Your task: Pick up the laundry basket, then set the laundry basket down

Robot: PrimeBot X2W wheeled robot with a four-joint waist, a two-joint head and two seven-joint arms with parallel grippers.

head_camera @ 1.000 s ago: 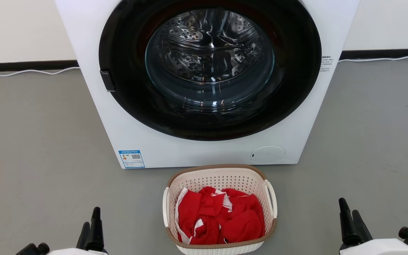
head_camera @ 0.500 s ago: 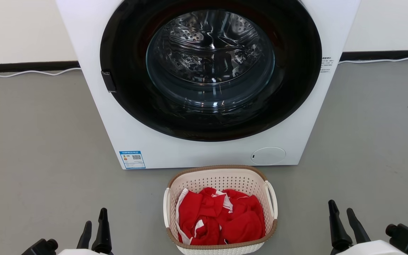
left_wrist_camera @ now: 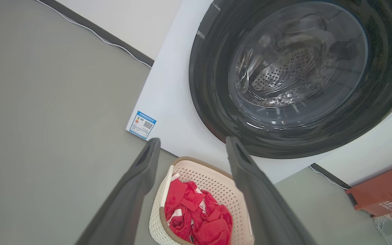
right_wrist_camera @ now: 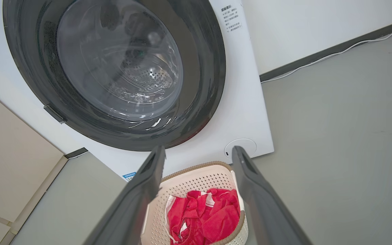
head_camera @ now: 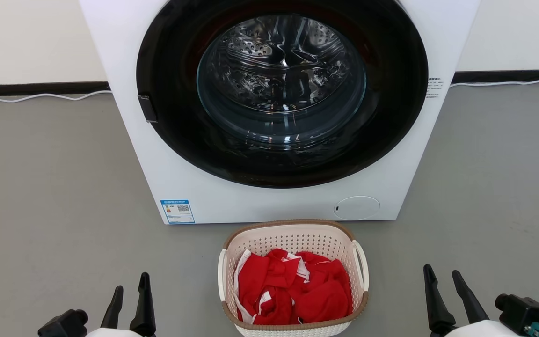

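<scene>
Basket position decides the coming move: the laundry basket [head_camera: 293,242] stands on the grey floor [head_camera: 54,187], between the two grippers and a little ahead of their fingertips, just in front of the washing machine [head_camera: 232,206]. Its long axis seems to run from side to side, so the white handles [head_camera: 362,264] face outward, one toward each arm. The left gripper [head_camera: 131,282] and the right gripper [head_camera: 440,271] both have their jaws spread wide and carry nothing. Each is well apart from the basket, and I cannot say clearly which is nearer. Red clothes [head_camera: 293,290] lie inside. The floor around is flat and open, with a cable [head_camera: 40,96] along the wall.
</scene>
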